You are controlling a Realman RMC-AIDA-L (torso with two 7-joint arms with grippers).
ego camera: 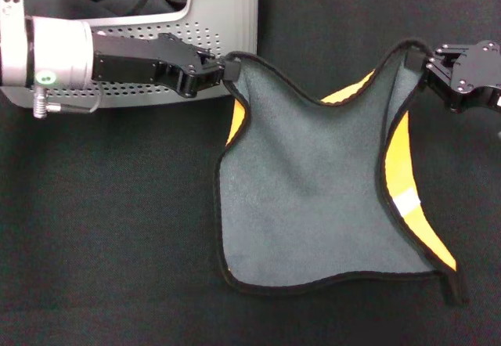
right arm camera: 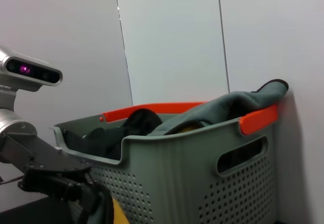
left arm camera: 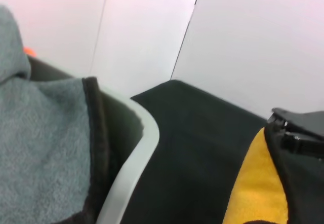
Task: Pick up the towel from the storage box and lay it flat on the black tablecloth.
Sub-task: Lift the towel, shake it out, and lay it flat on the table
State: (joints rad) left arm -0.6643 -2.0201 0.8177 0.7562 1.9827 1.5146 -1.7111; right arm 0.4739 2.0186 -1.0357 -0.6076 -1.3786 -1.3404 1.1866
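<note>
Tablecloth (ego camera: 117,228): we see black fabric covering the whole work surface in the head view, bare along the near edge.
Towel (ego camera: 313,197): we see it out of the box and on the tablecloth, grey-green face up, black edging all round. The near edge lies on the tablecloth; the two far corners are drawn out to either side. Orange-yellow underside shows along the right edge and at the left fold, with a small white tag on the right strip.
Left gripper (ego camera: 221,70): we see its fingers pinched on the towel's far left corner, just in front of the box wall. Its wrist view shows the box rim close by and the other arm's gripper farther off beside orange cloth.
Right gripper (ego camera: 429,63): we see it pinching the towel's far right corner, well apart from the left one, over the tablecloth.
Box (ego camera: 227,17): we see it at the far left on the tablecloth, grey, perforated walls, orange handles in the right wrist view.
Cloths in box (right arm camera: 217,107): we see grey and dark cloth heaped inside, one draped over the rim.
</note>
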